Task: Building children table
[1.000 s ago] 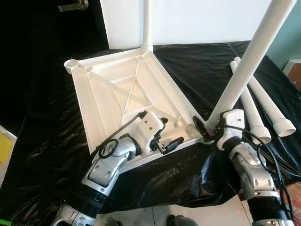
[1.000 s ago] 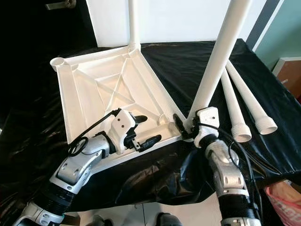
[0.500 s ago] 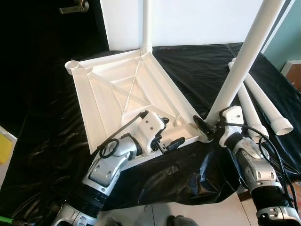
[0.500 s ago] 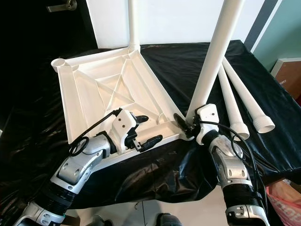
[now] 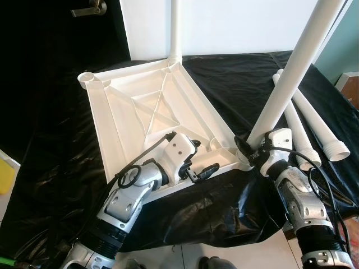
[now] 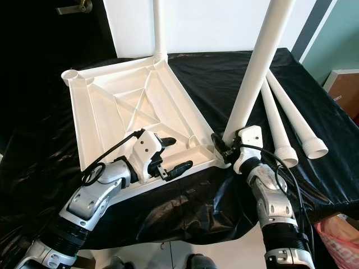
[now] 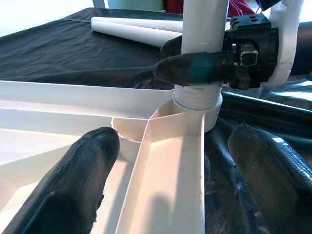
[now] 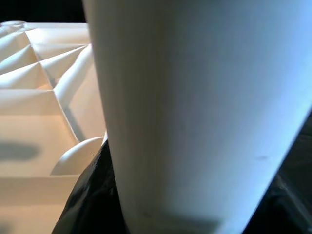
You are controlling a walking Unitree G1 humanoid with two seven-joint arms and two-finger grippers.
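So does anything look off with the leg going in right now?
No. The leg held by the right hand stands about upright, and the far leg stands straight. It looks about straight in its corner socket.

Black plastic sheet (image 5: pixel 61 162), wrinkled and glossy, spread over the work surface and hanging off the near edge. White wall (image 5: pixel 235 25) behind. Dark door w/ metal handle (image 5: pixel 87 8) at far left. Teal wall (image 6: pixel 336 42) at far right, dark vertical strip (image 6: pixel 305 33) just beside it. Yellow item (image 5: pixel 5 175) at left edge, partly cut off. Brown-and-white box (image 6: pixel 343 84) at right edge. Pale tiled floor (image 5: pixel 168 255) near. Pinkish bag (image 6: pixel 336 230) low at right, contents unclear.
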